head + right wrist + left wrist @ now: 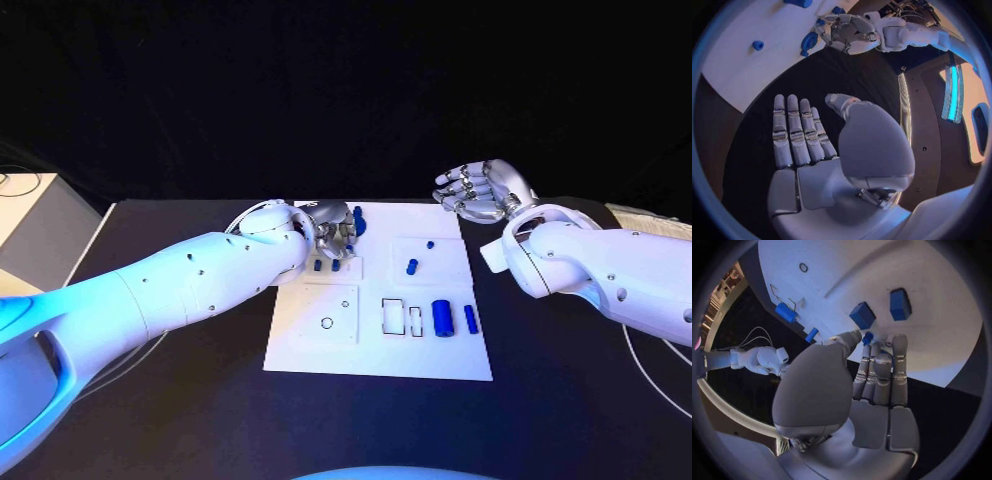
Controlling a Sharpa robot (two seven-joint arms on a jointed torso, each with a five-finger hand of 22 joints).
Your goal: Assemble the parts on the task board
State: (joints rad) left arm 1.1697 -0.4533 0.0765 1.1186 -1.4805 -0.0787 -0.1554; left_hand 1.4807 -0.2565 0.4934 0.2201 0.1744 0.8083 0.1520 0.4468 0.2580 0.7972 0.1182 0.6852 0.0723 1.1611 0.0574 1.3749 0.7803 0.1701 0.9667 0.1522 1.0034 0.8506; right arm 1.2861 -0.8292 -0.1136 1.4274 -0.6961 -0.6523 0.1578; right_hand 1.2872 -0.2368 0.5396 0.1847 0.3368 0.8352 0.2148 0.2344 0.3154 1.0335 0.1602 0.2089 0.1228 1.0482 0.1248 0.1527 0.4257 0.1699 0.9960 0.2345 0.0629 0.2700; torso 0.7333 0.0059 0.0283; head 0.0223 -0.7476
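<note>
- Pretty clearly a robotics lab or test cell, not a home or shop.
- A black table [202, 400] is set against a blacked-out backdrop, like a staged demo bench.
- A white task board [378, 355] with outlined slots is laid flat, just beyond the left hand's [332, 228] fingertips [879, 347].
- Small blue parts [441, 314] are sorted on it like test pieces.
- Loose cables [656, 375] are trailed across the tabletop near the right arm.
- A pale cabinet [32, 225] is parked beside the table.
</note>
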